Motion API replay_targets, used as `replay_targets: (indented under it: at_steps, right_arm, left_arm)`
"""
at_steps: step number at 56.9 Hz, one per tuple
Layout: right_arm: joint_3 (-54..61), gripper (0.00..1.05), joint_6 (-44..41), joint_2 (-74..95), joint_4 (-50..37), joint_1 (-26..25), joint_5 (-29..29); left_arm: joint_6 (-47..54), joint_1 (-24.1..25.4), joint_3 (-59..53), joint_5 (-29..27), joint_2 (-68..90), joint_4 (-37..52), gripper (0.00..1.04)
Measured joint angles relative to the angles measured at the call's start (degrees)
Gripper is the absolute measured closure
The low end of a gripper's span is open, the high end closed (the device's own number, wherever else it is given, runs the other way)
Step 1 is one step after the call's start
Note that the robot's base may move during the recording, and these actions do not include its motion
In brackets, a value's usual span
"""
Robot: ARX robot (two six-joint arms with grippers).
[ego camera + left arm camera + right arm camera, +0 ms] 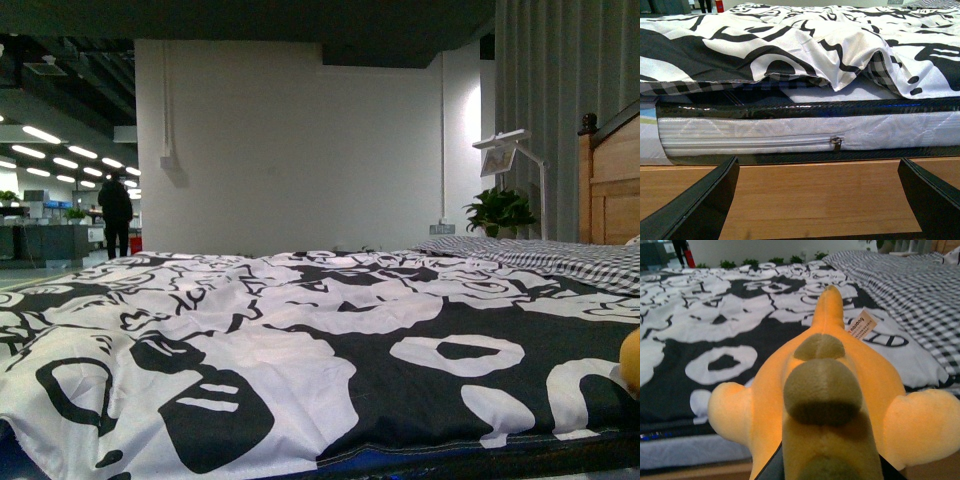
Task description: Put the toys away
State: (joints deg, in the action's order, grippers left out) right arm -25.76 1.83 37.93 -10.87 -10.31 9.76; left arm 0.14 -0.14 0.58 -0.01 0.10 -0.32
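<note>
Fingers of left gripper spread apart facing white quilted mattress, right gripper clamped on soft orange-yellow plush animal

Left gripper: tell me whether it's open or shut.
Open. The left wrist view shows the left gripper with its two black fingers wide apart, nothing between them, only the wooden bed frame behind.

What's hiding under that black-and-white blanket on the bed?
At its lifted edge a checked layer shows, then a white zippered mattress on a wooden base. Farther in, the blanket covers everything, so nothing more can be told.
</note>
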Motion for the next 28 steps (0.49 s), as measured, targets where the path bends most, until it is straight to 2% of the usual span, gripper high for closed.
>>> replay_targets:
  at_steps: [16, 19, 21, 28]
  right_arm:
    - [10.3, 0.94, -1.2, -7.2, -3.4, 3.9, -3.8]
    - [12.5, 0.94, -1.3, -9.2, -3.7, 7.2, -8.3]
    - [13.4, 0.94, -1.3, -10.0, -3.8, 8.7, -9.2]
    - [16.1, 0.94, -1.4, -12.3, -3.9, 10.0, -9.4]
  left_arm:
    - [0.0, 0.0, 0.0, 0.0, 0.0, 0.0, 0.06]
    - [0.0, 0.0, 0.0, 0.0, 0.0, 0.0, 0.06]
    - [0.0, 0.0, 0.0, 0.0, 0.0, 0.0, 0.06]
    - [0.0, 0.0, 0.0, 0.0, 0.0, 0.0, 0.06]
